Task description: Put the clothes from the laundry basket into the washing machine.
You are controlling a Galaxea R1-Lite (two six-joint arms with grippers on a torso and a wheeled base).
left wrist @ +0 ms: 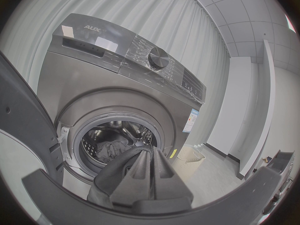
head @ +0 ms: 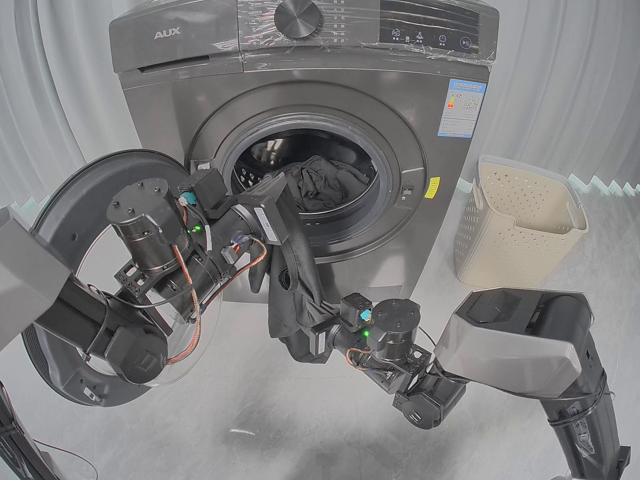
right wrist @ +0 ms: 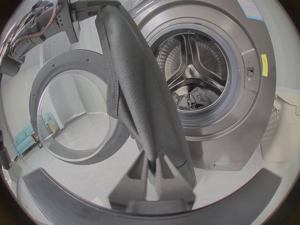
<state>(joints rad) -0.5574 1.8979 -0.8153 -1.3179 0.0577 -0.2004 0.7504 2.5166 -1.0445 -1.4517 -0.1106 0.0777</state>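
Head view: your left gripper (head: 281, 181) and right gripper (head: 312, 313) clamp a black mesh garment (head: 293, 268); crumpled dark clothes (head: 323, 181) lie in the grey washing machine (head: 300, 85).

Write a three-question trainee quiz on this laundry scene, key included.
1. True or false: the washing machine door is shut.
2. The hanging black garment is gripped by: A) one end effector; B) both; C) neither.
3. What lies in the drum?
Key: 1 false. 2 B: left end effector and right end effector. 3 a dark garment.
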